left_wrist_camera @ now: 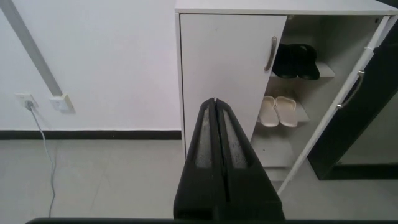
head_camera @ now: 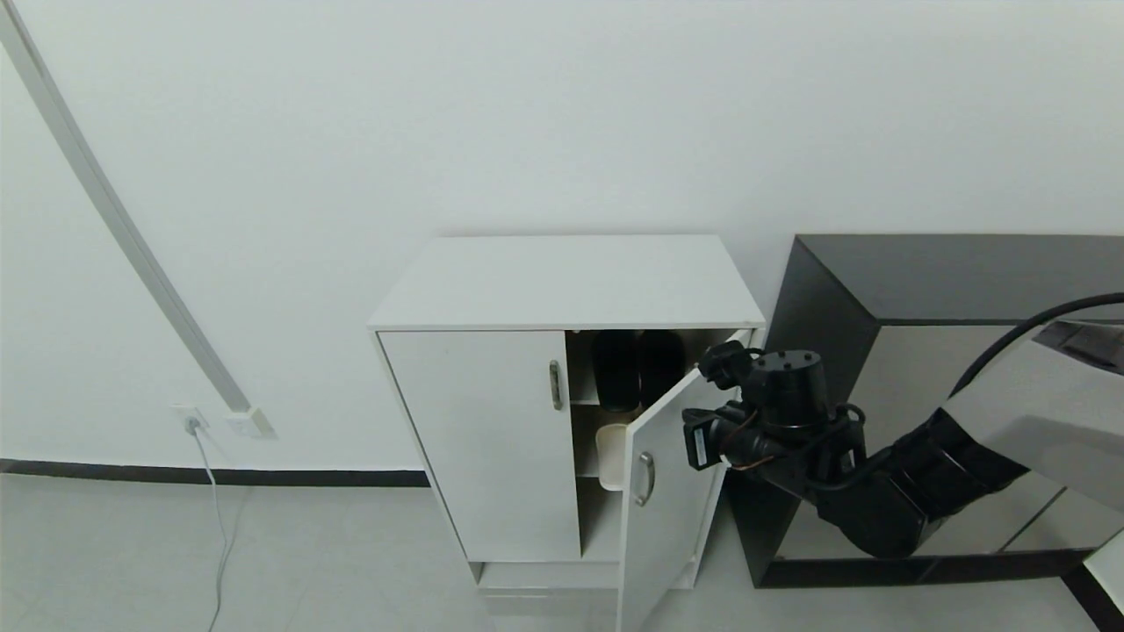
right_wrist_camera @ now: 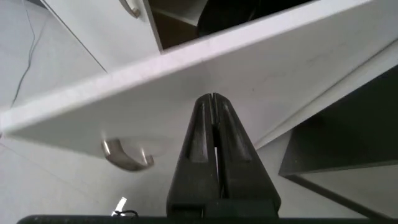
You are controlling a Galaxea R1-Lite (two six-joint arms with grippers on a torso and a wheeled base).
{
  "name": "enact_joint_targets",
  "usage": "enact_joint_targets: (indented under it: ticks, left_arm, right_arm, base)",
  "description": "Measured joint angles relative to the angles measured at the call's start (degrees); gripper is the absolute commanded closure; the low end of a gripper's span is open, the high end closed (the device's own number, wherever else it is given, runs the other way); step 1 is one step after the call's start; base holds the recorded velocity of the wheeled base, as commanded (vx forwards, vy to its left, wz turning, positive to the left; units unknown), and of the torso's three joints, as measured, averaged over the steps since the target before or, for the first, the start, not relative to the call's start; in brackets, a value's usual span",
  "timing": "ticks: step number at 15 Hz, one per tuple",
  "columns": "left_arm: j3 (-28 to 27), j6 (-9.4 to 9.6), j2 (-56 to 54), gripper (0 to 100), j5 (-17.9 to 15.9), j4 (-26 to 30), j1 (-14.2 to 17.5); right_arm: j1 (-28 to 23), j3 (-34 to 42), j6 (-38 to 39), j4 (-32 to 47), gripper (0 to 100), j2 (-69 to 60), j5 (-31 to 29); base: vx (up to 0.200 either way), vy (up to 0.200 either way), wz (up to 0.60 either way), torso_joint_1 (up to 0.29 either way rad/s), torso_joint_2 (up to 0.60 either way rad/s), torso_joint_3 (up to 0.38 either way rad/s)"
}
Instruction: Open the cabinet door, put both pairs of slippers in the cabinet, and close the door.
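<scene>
No writing, number, label or sign can be read in any of the views. The cabinet (head_camera: 562, 281) has plain white surfaces. The wall socket (head_camera: 189, 419), to the left of it, is too small to tell if it carries any print.

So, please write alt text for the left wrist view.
A white cabinet stands with its right door open, black slippers shelved above white slippers inside. The left hand, shut, points toward it from the foreground.
</scene>
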Motion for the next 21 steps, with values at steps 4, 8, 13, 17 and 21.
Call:
enact_joint_targets:
  ticks: [4, 8, 13, 17, 21]
  left_arm:
    - [0.0, -0.01, 0.0, 100, 0.06, 0.0, -0.02]
    - [0.0, 0.18, 0.0, 100, 0.15, 0.0, 0.0]
    - [0.0, 0.07, 0.0, 100, 0.09, -0.02, 0.0]
    - [0.0, 0.0, 0.0, 100, 0.09, 0.0, -0.02]
    - [0.0, 0.0, 0.0, 100, 0.09, 0.0, 0.0]
  right_arm:
    - [0.44, -4.44, -0.18, -1.06, 100, 2.65, -0.02]
    - [1.49, -8.47, -0.13, -1.17, 100, 6.42, -0.11]
    - [1.66, -12.93, 0.04, -1.39, 100, 9.56, -0.09]
    - [1.3, -17.07, 0.04, -1.34, 100, 12.29, -0.2]
    - [0.89, -20.19, 0.0, -1.37, 100, 14.88, -0.39]
  base:
    - [0.0, 0.0, 0.0, 0.0, 0.0, 0.0]
    - [0.0, 0.0, 0.0, 0.0, 0.0, 0.0]
    - [0.0, 0.0, 0.0, 0.0, 0.0, 0.0]
    - [0.0, 0.0, 0.0, 0.0, 0.0, 0.0]
    - [0.0, 0.0, 0.0, 0.0, 0.0, 0.0]
